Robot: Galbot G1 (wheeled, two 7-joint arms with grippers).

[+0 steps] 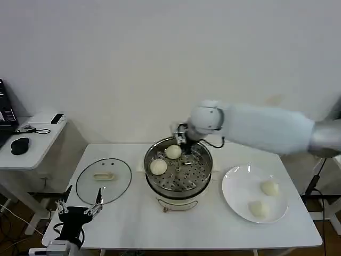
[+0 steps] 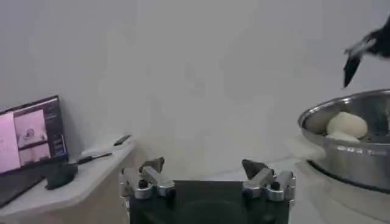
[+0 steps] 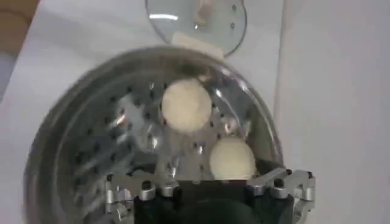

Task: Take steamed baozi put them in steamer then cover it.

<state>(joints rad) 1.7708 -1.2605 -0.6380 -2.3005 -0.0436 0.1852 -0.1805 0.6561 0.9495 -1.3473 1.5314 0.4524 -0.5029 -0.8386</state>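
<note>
The steel steamer (image 1: pixel 204 161) stands mid-table with two steamed baozi on its perforated tray, one at the back (image 1: pixel 173 152) and one at the left (image 1: pixel 158 167). My right gripper (image 1: pixel 183 140) hangs open over the steamer's back rim, just above the back baozi (image 3: pixel 232 158); the other baozi (image 3: pixel 186 105) lies farther in. Two more baozi (image 1: pixel 269 188) (image 1: pixel 259 208) rest on the white plate (image 1: pixel 237 184) at the right. The glass cover (image 1: pixel 104 178) lies flat left of the steamer. My left gripper (image 1: pixel 80 209) waits open at the table's front left corner.
A side desk (image 1: pixel 32 141) with a mouse and a laptop stands left of the table. The left wrist view has the steamer (image 2: pixel 353 152) off to one side with a baozi (image 2: pixel 347 125) inside. Bare tabletop lies in front of the steamer.
</note>
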